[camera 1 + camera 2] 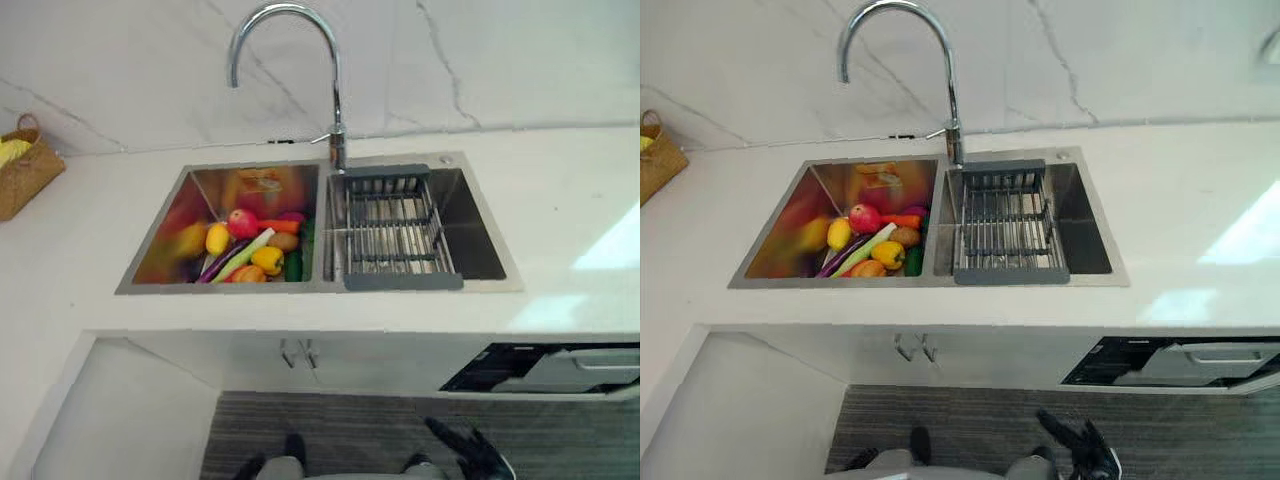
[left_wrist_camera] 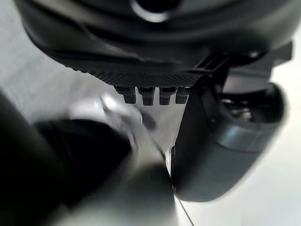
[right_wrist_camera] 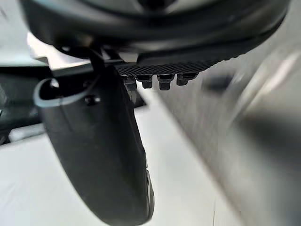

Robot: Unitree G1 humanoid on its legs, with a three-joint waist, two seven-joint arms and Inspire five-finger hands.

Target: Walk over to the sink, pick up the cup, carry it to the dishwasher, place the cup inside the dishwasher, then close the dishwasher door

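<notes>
So the right hand point(image 1: 472, 455) hangs low in front of the cabinets, fingers loose and spread, nothing in it. The left hand point(image 2: 221, 146) looks relaxed and empty too. Up ahead is the sink point(image 1: 300, 287): left basin full of colourful fruit and veg point(image 1: 250, 250), right basin has a grey rack point(image 1: 395, 235). Honestly can't tell where the cup is. The dishwasher point(image 1: 560, 368) sits under the counter, right of the sink.

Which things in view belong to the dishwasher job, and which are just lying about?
Job: sink, dishwasher, right hand.
Lying about: fruit and vegetables in the left basin, drain rack, tap, wicker basket.
</notes>
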